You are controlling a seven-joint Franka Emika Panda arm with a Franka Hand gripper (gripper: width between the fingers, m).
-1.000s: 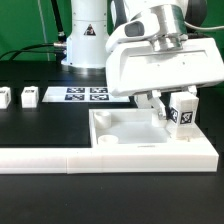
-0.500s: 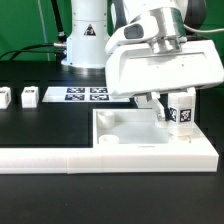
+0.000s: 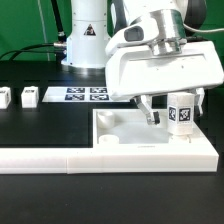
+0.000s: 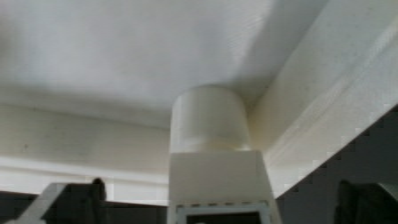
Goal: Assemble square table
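The white square table slab (image 3: 122, 126) lies against the long rail, with round sockets at its corners. A white leg block (image 3: 181, 111) with a black-and-white tag stands upright on the slab's corner at the exterior view's right. My gripper (image 3: 177, 110) hangs over it, open, with a dark finger on each side and a gap to the leg on both sides. In the wrist view the leg (image 4: 217, 140) rises between my fingertips (image 4: 75, 200), its round end against the slab (image 4: 107, 60). The joint between leg and socket is in view in the exterior view.
A long white L-shaped rail (image 3: 60, 158) runs along the front of the black table. The marker board (image 3: 86, 95) lies behind the slab. Two more small white leg blocks (image 3: 29, 97) (image 3: 4, 98) stand at the exterior view's left. The arm's white body leaves the slab's back edge in view.
The jaws have opened and let go of the leg block. The leg, slightly tilted before, now stands straight on the slab's corner.
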